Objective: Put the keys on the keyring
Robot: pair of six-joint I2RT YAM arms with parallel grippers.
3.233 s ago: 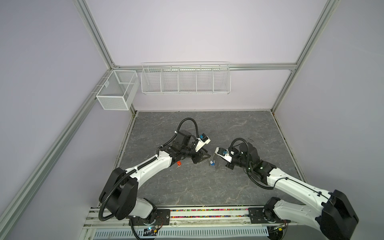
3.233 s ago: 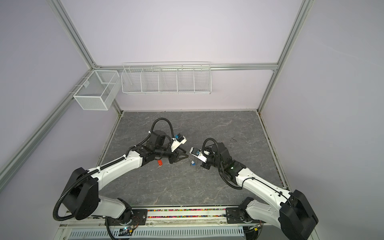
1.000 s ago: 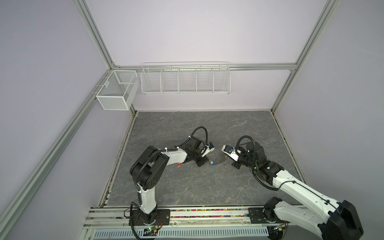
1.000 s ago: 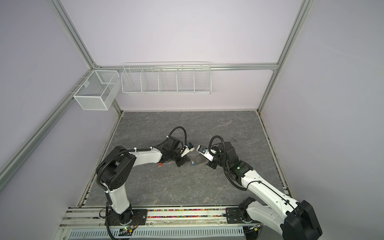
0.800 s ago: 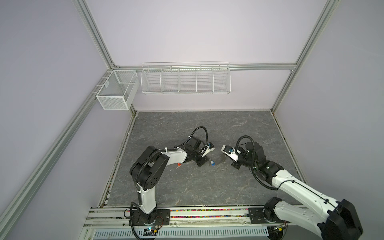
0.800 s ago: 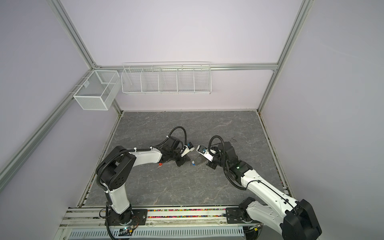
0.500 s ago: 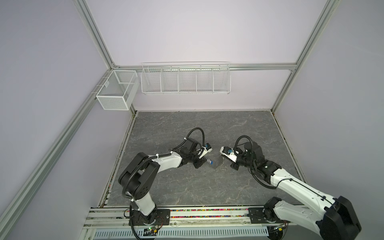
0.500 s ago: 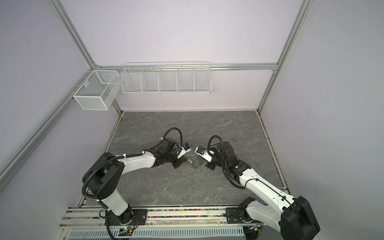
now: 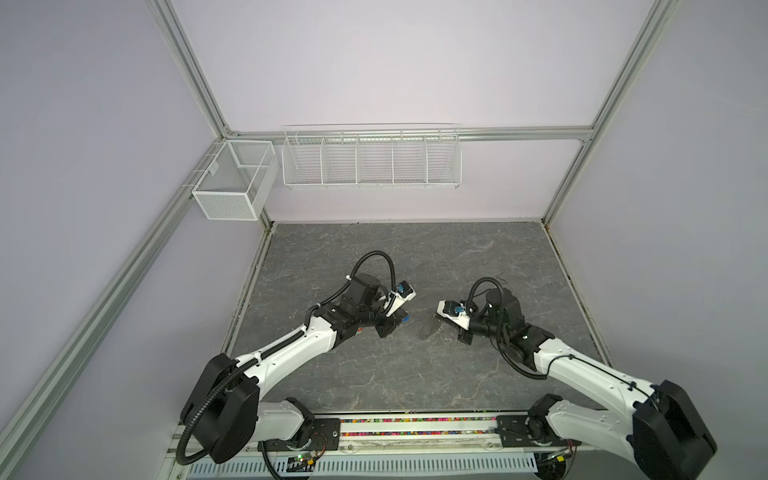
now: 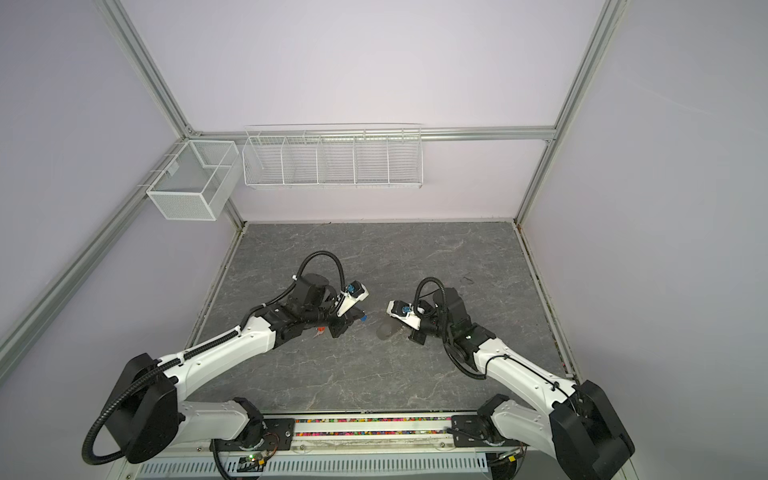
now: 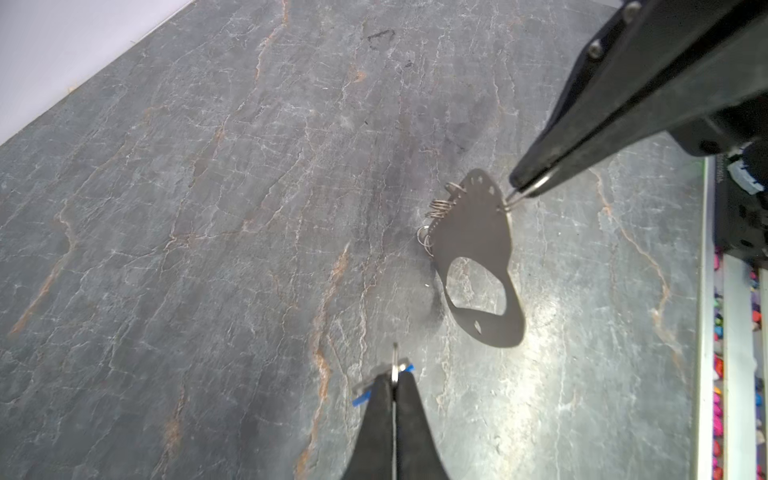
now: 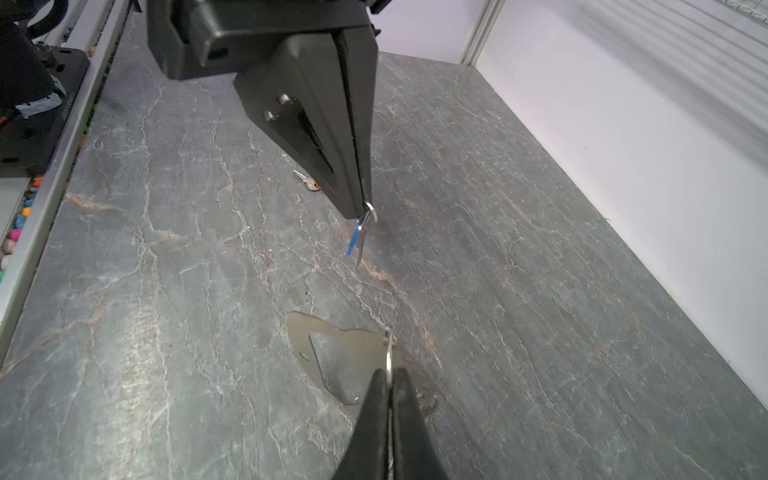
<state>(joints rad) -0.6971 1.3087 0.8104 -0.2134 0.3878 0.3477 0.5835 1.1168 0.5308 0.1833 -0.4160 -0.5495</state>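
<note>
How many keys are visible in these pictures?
2. The blue-tagged key hangs from the left end effector; the orange-tagged key lies on the table nearby. More may be hidden.

Middle: keyring [image 11: 473,232] hangs between my left gripper [image 11: 395,376] and right gripper [image 11: 519,185].
Far: tabletop [image 9: 415,249] wide open.
Left: orange-tagged key [image 12: 308,181] beside my arm.

The left arm [image 9: 286,353] and the right arm [image 9: 590,376] have long smooth white parts and round black joints. A black bumpy cable [image 9: 374,252] curves over the left wrist, and a thin black cable [image 9: 482,279] curves over the right wrist. Each wrist has a small white camera box [image 9: 405,296] with a blue bit. The left gripper [image 12: 362,208] has black pointy fingers [image 12: 299,83] with two silver screws [image 12: 284,99]. The right gripper [image 11: 519,183] is black too, with little screws [image 11: 595,49].
</note>
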